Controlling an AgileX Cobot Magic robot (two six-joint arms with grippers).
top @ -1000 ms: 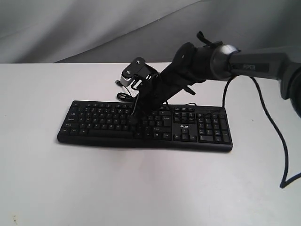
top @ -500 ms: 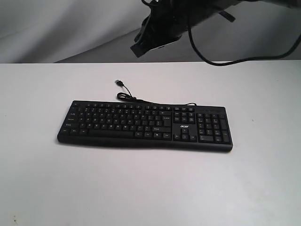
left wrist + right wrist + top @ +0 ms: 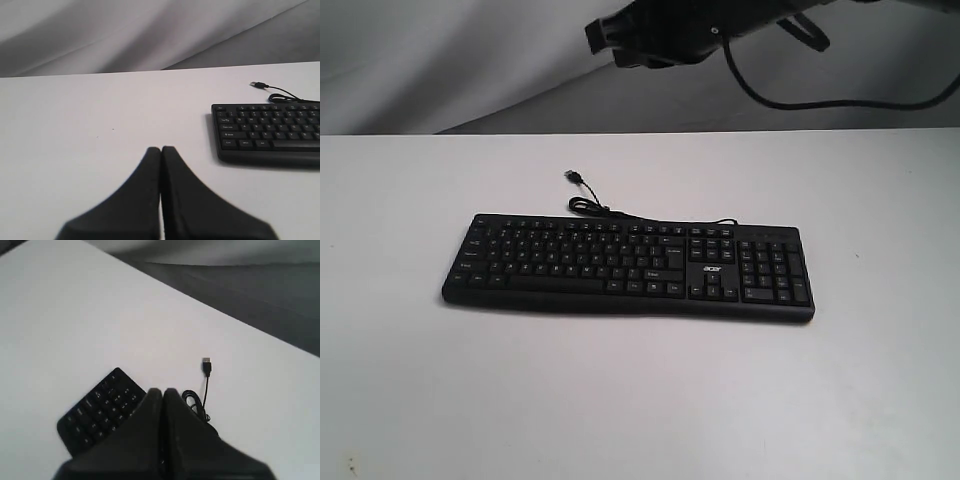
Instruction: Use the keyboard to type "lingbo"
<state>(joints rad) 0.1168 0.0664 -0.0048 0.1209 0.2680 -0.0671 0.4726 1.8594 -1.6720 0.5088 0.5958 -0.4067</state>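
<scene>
The black keyboard [image 3: 628, 265] lies flat in the middle of the white table, its thin USB cable [image 3: 588, 196] curling off its far edge. My right gripper [image 3: 605, 33] hangs high above the table's back edge, shut with nothing in it; the right wrist view shows its closed fingers [image 3: 162, 391] over one end of the keyboard [image 3: 100, 410] and the cable's plug [image 3: 207, 365]. My left gripper [image 3: 161, 149] is shut and empty, low over bare table well clear of the keyboard's end [image 3: 267, 132]. It does not show in the exterior view.
The white table [image 3: 640, 390] spreads around the keyboard on all sides. A grey cloth backdrop [image 3: 450, 60] hangs behind it. The right arm's black cable [image 3: 840, 100] loops through the air at the top right.
One second ago my right gripper was down on the keyboard's middle keys. It has since lifted high above the table and swung a little leftward. The keyboard has not moved.
</scene>
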